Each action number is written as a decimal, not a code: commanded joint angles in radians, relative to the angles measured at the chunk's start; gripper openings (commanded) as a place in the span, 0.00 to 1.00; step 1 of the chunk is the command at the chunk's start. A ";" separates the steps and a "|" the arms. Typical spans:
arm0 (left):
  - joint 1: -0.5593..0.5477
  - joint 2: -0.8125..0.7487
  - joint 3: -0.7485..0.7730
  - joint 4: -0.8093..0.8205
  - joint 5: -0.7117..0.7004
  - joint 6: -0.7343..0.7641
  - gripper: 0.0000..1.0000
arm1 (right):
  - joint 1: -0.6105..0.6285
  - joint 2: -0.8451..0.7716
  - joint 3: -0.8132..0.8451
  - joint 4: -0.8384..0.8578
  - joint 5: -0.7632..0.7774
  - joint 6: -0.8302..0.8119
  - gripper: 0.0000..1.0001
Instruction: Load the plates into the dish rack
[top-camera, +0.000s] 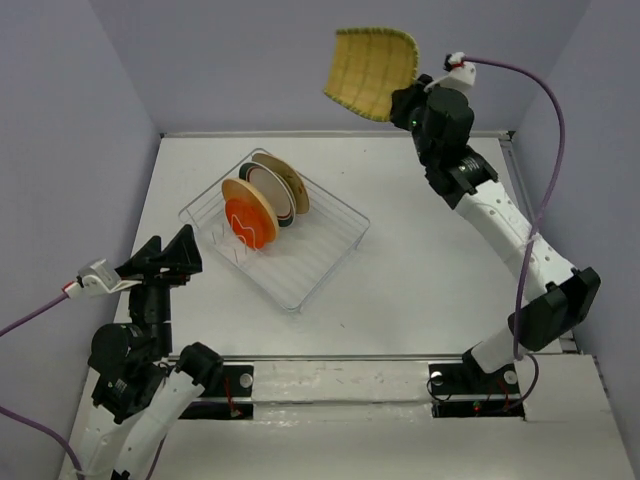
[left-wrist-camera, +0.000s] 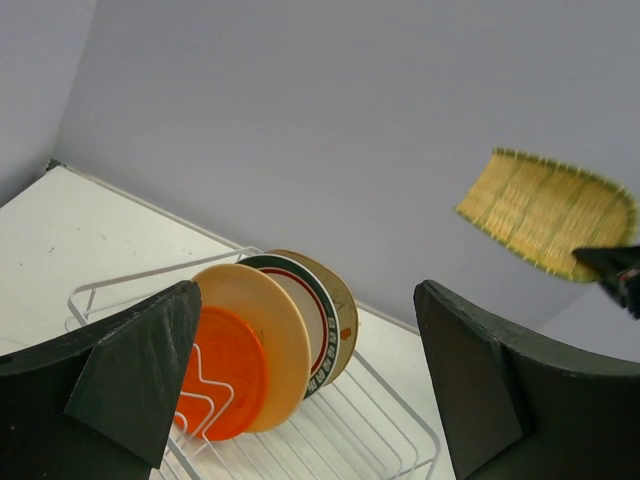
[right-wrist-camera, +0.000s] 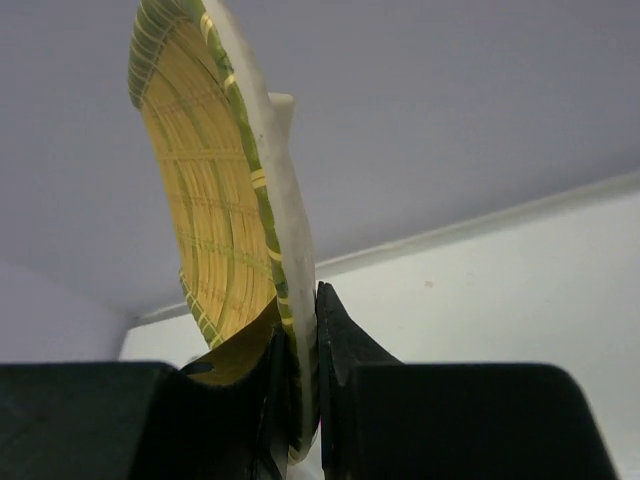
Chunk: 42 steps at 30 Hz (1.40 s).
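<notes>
The see-through dish rack (top-camera: 315, 262) stands mid-table with white wire dividers. Upright in its left half stand the orange-red plate (top-camera: 249, 225), the tan plate (top-camera: 240, 194), the white teal-rimmed plate (top-camera: 266, 186) and the cream plate (top-camera: 293, 182). No separate small beige plate shows. My right gripper (top-camera: 405, 103) is high above the far right of the table, shut on the edge of the yellow-green fan-shaped plate (top-camera: 372, 70); the right wrist view shows the jaws (right-wrist-camera: 300, 345) pinching its rim (right-wrist-camera: 215, 200). My left gripper (top-camera: 176, 252) is open and empty, left of the rack, facing the plates (left-wrist-camera: 262, 325).
The rack's right half (left-wrist-camera: 400, 425) holds only bare wires. Grey walls enclose the white table at the back and on both sides. The right arm (top-camera: 510, 225) reaches over the table's right side.
</notes>
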 joint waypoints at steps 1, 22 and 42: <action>0.017 -0.015 0.002 0.042 -0.017 0.013 0.99 | 0.297 0.053 0.275 -0.234 0.093 -0.293 0.07; 0.023 -0.077 0.009 0.036 -0.100 0.008 0.99 | 0.735 0.598 1.021 -0.674 0.328 -0.399 0.07; 0.023 -0.084 0.008 0.036 -0.078 0.005 0.99 | 0.744 0.738 1.027 -0.785 0.205 -0.333 0.07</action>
